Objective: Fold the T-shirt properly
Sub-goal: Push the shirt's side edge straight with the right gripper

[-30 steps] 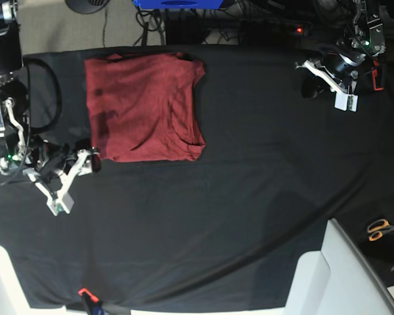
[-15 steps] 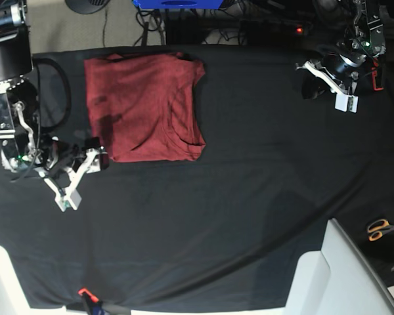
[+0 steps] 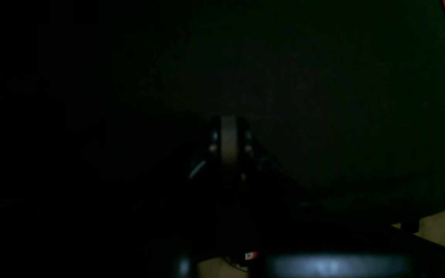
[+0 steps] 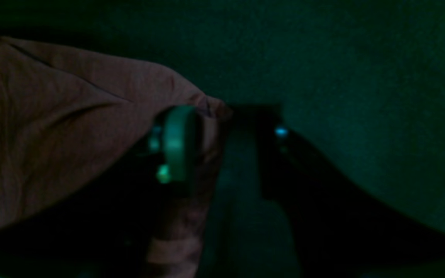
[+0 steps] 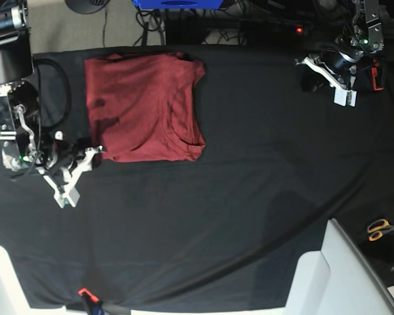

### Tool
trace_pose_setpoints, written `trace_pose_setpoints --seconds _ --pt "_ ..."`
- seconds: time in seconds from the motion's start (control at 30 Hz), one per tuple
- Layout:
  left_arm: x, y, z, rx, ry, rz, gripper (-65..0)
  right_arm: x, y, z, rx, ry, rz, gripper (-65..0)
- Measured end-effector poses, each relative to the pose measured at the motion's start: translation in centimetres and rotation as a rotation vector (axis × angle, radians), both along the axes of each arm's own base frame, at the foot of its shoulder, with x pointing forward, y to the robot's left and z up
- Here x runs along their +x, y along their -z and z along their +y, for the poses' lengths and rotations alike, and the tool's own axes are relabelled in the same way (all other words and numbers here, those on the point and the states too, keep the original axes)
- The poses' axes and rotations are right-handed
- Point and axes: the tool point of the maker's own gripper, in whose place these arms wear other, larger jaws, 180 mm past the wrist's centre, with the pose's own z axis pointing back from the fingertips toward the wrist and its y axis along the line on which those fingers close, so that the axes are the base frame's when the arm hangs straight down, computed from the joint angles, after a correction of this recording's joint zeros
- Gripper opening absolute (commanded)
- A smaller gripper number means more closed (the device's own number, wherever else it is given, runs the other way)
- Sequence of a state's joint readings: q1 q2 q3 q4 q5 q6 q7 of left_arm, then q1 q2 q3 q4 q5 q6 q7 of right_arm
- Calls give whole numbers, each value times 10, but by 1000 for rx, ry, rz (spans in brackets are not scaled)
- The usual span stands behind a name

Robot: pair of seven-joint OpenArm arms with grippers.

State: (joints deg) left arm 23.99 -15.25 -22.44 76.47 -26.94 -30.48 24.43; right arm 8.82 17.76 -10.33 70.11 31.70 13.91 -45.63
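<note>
The right gripper [image 5: 85, 172] sits at the near corner of the T-shirt [image 5: 144, 105]. In the right wrist view one finger [image 4: 176, 143] lies on top of the red cloth and the other is beside it on the black tablecloth [image 5: 236, 197] — the jaws are part way apart, with the shirt's edge between them, but I cannot tell if they hold it. The T-shirt lies folded flat on the tablecloth. The left gripper [image 5: 338, 82] is closed with nothing in it, well apart from the shirt. Orange scissors [image 5: 381, 230] lie near the table's edge.
</note>
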Motion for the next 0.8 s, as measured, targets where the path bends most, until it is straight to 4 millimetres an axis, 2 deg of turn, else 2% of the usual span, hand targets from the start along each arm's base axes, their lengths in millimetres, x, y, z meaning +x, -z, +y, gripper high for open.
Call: trace_pose_setpoints --seconds 0.1,0.17,0.33,0.8 --pt "0 0 0 0 0 -1 -650 -1 1 0 4 2 4 -603" --pt "0 0 0 0 0 0 -650 -1 7 -4 5 16 26 -650" --pt "0 0 0 0 0 -1 -650 -2 20 -13 -2 55 68 -644" --pt "0 0 0 0 0 -1 -650 7 24 -21 2 108 34 -641"
